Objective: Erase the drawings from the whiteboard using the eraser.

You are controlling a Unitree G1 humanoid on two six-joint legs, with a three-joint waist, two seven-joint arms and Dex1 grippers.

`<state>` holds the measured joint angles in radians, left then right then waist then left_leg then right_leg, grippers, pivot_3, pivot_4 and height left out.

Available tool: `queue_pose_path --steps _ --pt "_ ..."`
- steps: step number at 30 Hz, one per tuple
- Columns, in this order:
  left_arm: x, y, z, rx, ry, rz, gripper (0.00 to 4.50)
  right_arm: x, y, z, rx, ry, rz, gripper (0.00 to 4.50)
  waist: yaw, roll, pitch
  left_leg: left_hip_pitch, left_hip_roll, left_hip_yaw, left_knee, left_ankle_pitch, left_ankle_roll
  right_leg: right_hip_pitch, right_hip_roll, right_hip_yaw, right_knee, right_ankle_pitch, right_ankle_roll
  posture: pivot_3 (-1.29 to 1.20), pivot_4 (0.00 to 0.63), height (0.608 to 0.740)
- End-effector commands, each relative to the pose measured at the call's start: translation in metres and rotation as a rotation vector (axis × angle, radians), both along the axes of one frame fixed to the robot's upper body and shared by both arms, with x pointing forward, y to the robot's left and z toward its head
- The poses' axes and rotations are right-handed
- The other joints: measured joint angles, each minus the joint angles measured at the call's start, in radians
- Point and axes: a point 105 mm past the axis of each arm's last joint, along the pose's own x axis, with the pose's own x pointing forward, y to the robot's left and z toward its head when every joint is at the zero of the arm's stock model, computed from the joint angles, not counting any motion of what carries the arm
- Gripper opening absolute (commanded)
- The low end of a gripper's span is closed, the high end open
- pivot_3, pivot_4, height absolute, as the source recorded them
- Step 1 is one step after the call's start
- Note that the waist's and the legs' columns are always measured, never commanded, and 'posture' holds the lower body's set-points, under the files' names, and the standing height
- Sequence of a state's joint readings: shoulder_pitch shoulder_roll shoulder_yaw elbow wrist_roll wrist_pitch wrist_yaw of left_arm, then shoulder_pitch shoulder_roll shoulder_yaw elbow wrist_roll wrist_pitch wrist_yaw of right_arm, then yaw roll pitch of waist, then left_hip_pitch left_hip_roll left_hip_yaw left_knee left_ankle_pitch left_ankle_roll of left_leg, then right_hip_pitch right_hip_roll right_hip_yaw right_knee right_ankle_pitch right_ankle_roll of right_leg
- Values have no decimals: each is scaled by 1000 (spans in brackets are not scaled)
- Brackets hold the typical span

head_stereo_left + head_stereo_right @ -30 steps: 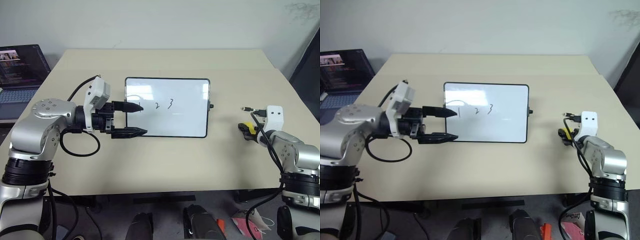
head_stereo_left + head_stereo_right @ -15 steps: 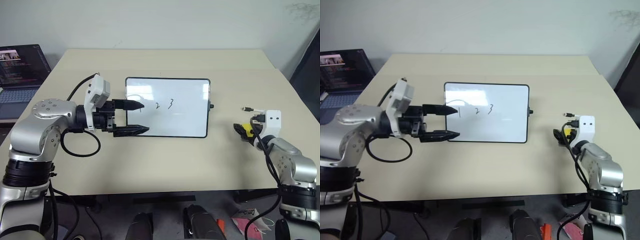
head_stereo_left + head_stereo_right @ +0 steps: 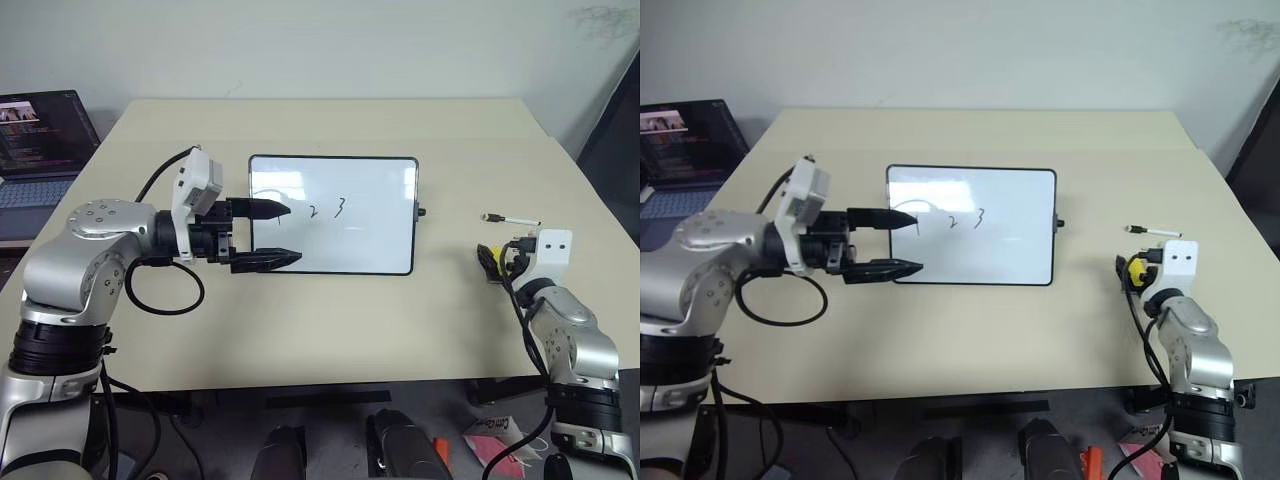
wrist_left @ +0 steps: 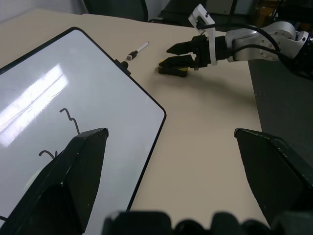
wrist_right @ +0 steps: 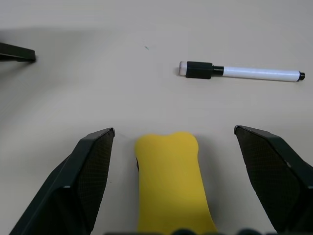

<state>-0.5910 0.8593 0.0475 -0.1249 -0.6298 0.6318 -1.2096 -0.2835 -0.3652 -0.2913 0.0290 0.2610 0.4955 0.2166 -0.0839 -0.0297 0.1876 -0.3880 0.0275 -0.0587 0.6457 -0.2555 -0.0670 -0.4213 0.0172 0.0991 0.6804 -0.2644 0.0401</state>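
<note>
The eraser (image 5: 171,181) lies on the surface between the right gripper's (image 5: 173,147) spread fingers, ungrasped; the left gripper (image 3: 275,235), also released, hovers over the whiteboard (image 3: 360,220). Risk: an off-centre closure may push the eraser aside instead of seizing it.

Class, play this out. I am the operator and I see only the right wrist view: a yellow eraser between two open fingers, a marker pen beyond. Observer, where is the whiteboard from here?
Observer: The whiteboard lies flat on the table, to the robot's left of the eraser.
Operator: Is anything drawn on it?
Observer: Yes, the drawings read 1 2 3, none of them erased.
Operator: Where is the other arm?
Observer: The left gripper hangs open at the board's left edge, its upper finger by the first figure.
</note>
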Motion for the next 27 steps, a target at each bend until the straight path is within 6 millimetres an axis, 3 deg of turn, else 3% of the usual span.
queue_pose_path --steps 1,7,10,15,17,27 --pt "-3 -1 10 -14 -41 -13 4500 2 0 5 -4 -25 2 4305 0 0 0 0 0 0 0 0 0 0 0 0 0 0 0 0 150 740" --pt "-3 0 10 -12 -42 -11 4500 3 1 2 23 -10 -3 4305 0 0 0 0 0 0 0 0 0 0 0 0 0 0 0 0 150 740" --pt "-3 0 10 -10 -42 -12 4500 3 0 2 29 -6 -9 3678 0 0 0 0 0 0 0 0 0 0 0 0 0 0 0 0 150 740" --pt "-3 -1 10 -9 -43 -11 4500 4 0 0 26 8 -6 1890 0 0 0 0 0 0 0 0 0 0 0 0 0 0 0 0 150 740" --pt "-3 0 10 -8 -44 -11 4500 4 0 -1 26 11 -4 1429 0 0 0 0 0 0 0 0 0 0 0 0 0 0 0 0 150 740" --pt "0 3 10 -15 -44 13 4500 3 5 3 38 -1 16 1427 0 0 0 0 0 0 0 0 0 0 0 0 0 0 0 0 150 740"
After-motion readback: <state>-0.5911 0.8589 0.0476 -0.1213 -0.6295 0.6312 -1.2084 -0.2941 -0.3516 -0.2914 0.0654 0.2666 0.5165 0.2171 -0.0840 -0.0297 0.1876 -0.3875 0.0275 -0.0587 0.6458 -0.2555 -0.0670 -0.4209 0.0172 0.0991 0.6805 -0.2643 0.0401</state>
